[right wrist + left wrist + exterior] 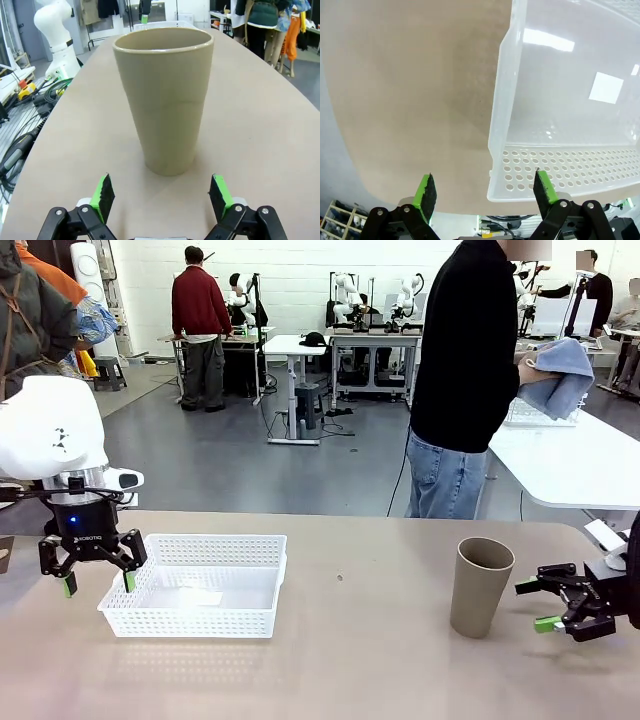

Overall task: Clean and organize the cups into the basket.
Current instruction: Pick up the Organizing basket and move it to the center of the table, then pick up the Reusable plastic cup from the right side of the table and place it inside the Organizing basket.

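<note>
A tan-brown cup [480, 587] stands upright and empty on the table's right side. My right gripper [537, 606] is open just to its right, level with its lower half and apart from it. In the right wrist view the cup [165, 95] stands straight ahead of the open gripper [162, 195], beyond the fingertips. The white lattice basket [190, 620] sits empty on the left. My left gripper [96, 582] hangs open over its left end. The left wrist view has one pad on either side of the basket's corner wall [560, 167], the gripper [485, 189] above it.
A person in a black top stands at the far side, rubbing a grey-blue cloth [556, 375] around something held in both hands. Behind them, a white side table [570, 465] carries a wire basket [540, 413]. Bare tabletop [360, 640] lies between basket and cup.
</note>
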Available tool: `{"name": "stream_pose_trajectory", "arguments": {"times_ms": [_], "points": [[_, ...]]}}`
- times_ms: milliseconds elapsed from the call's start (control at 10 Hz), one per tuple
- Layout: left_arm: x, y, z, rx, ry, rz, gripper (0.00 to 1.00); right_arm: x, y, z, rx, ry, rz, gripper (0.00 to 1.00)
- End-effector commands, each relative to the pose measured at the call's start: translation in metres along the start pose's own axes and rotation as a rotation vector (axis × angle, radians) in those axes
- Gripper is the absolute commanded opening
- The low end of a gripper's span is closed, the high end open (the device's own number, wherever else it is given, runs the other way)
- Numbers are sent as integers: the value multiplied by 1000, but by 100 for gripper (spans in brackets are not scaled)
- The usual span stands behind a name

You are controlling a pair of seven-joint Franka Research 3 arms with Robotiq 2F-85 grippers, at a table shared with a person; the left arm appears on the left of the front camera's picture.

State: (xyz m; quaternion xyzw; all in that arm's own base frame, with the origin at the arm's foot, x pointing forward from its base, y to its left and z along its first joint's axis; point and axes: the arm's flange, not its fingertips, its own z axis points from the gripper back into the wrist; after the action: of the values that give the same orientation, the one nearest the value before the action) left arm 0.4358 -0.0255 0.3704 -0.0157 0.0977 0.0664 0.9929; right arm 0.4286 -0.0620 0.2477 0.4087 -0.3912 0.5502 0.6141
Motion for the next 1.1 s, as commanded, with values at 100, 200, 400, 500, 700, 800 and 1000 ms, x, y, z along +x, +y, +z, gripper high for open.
{"name": "stream_pose_trajectory", "arguments": {"times_ms": [100,200,400,500,700,800,1000], "points": [[9,-5,-12,3,18,-18,100,1,-9,-28,17,-3,11,100],[11,-7,-14,11,27,-23,100,4,-9,-34,27,-23,40,100],[14,-9,-17,19,38,-18,100,9,-9,-47,38,-44,56,100],[15,-8,-18,19,40,-14,100,11,-9,-52,36,-48,57,100],[15,-10,-18,15,48,-10,100,13,-12,-58,15,-75,61,100],[10,-9,-15,12,44,1,100,14,-11,-58,-30,-55,51,100],[11,-7,-20,11,43,-11,100,16,-8,-50,47,-45,45,100]]}}
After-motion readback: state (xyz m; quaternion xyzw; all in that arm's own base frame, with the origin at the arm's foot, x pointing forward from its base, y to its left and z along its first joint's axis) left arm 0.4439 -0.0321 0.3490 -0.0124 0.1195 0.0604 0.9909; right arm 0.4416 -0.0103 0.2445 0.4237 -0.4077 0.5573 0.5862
